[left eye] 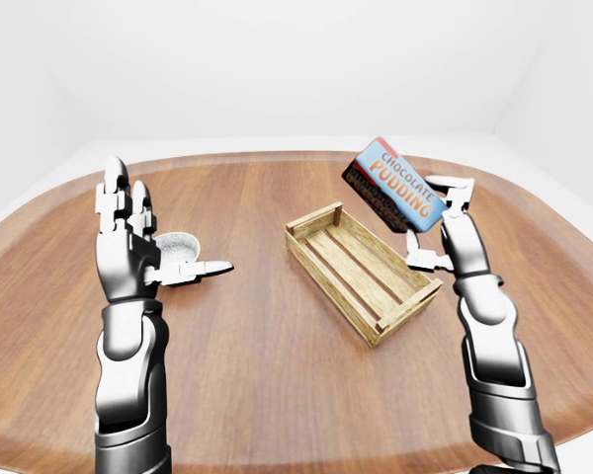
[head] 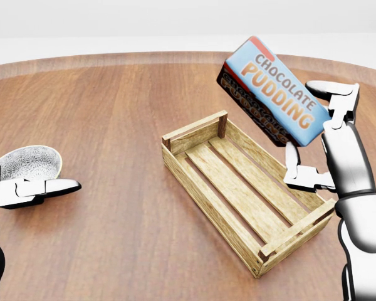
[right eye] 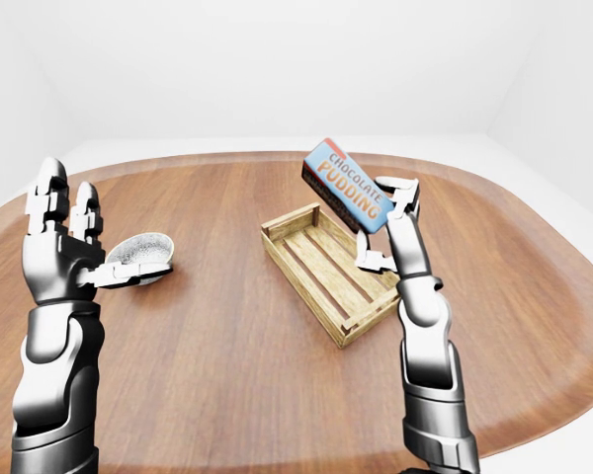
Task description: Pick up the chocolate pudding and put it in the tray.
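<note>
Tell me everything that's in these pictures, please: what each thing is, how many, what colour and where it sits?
blue and brown chocolate pudding box: one, blue face with orange and white lettering, dark brown side; held tilted in the air above the far right part of the crate.
slatted wooden crate tray: one, pale wood; centre of the table, set at a slant, nothing inside.
speckled grey-white bowl: one; on the table at the head view's left, behind the left thumb.
round brown wooden table: one, reddish brown; fills the lower part of all views.
left robot hand: one, black and white; raised, fingers open, holding nothing.
right robot hand: one, black and white; fingers closed on the pudding box.
</note>
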Motion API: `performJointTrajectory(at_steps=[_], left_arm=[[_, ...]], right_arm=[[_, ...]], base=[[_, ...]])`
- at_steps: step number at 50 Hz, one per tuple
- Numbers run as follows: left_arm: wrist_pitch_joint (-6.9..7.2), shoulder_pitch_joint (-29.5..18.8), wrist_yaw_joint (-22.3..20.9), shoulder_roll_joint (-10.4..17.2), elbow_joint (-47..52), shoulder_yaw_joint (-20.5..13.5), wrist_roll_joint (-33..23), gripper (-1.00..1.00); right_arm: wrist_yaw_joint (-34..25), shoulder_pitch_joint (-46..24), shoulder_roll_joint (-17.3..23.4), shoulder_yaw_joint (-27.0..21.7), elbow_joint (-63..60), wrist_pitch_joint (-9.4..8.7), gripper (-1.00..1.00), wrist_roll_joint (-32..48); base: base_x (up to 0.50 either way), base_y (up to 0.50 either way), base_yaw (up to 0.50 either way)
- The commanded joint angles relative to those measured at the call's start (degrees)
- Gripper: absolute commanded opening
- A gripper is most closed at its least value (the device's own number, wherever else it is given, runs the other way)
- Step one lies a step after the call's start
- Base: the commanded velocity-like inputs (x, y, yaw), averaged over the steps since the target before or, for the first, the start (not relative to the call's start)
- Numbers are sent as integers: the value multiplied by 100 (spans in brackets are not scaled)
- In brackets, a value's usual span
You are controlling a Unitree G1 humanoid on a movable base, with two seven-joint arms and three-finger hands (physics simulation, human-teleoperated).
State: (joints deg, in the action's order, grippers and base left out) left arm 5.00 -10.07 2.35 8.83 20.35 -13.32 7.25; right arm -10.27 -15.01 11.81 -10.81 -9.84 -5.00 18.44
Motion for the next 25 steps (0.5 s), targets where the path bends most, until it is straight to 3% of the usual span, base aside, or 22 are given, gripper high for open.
performJointTrajectory(at_steps=[1, 25], left_arm=[[0, 9, -62, -33, -53, -62, 206, 100], [0, 7, -65, -32, -37, -61, 200, 100]], right_arm=[[183, -35, 121, -167, 273, 0, -100, -406], [230, -907, 447, 14, 1748, 0, -100, -325]], base=[[0, 0, 0], [0, 0, 0]])
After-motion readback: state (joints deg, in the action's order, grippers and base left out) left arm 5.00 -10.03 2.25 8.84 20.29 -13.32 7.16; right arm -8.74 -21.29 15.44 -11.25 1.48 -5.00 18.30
